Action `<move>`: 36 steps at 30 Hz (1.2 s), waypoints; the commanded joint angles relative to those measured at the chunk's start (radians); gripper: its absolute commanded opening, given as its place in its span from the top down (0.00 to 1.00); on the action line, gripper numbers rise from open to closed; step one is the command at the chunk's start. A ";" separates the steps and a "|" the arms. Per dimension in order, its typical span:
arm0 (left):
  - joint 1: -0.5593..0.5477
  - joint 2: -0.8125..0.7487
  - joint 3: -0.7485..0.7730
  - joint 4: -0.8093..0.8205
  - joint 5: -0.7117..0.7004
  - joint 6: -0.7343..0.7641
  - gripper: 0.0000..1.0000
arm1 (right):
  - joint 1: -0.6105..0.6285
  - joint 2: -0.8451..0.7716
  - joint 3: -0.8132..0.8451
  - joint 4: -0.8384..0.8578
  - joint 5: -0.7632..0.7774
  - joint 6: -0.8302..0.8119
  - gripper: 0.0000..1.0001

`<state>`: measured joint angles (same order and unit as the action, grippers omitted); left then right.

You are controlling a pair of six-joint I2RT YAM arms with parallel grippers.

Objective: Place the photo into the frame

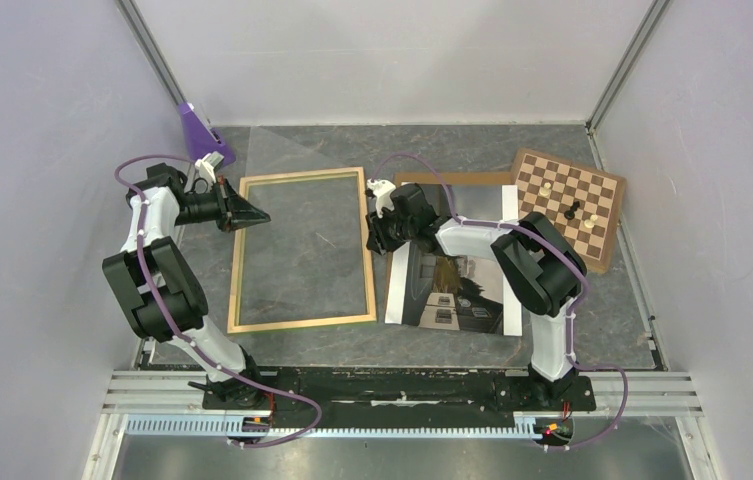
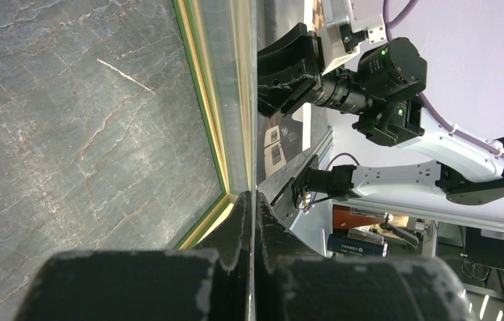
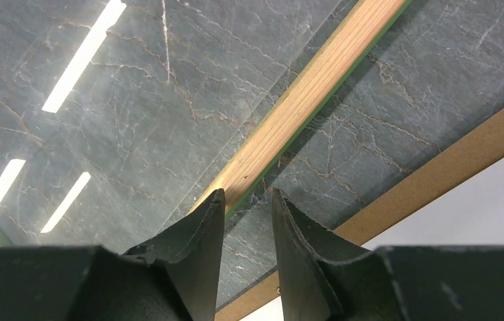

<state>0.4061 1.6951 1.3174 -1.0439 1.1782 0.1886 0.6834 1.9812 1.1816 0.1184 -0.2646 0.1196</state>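
The frame (image 1: 302, 322) lies flat on the table left of centre, pale wood up, with a green edge (image 3: 302, 93) showing along its rail. My left gripper (image 1: 260, 216) sits at the frame's upper left corner, shut on the edge of a thin clear pane (image 2: 256, 100) that reaches over the frame opening. My right gripper (image 1: 380, 240) hovers at the right rail. Its jaws (image 3: 249, 197) stand apart, one fingertip over the wood and the other over the table, with nothing between them. The photo (image 1: 452, 290) lies face up right of the frame, partly under my right arm.
A brown hardboard panel (image 1: 442, 178) lies under the photo's far end. A brown-and-cream chessboard (image 1: 567, 200) with a few pieces sits at the back right. A purple stand (image 1: 200, 135) is in the back left corner. Walls enclose the table on three sides.
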 commanded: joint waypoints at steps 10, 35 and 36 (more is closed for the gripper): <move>-0.003 0.009 0.048 -0.015 0.074 0.034 0.98 | 0.006 0.023 0.027 0.016 0.029 -0.019 0.68; 0.000 0.022 0.020 0.047 0.051 0.019 0.98 | 0.007 0.044 0.016 0.006 0.046 -0.020 0.67; 0.000 0.023 0.020 0.047 0.048 0.019 0.98 | 0.007 0.043 0.019 0.005 0.039 -0.012 0.67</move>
<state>0.4061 1.7237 1.3293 -1.0225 1.1881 0.1883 0.6899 1.9911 1.1816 0.1421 -0.2314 0.1036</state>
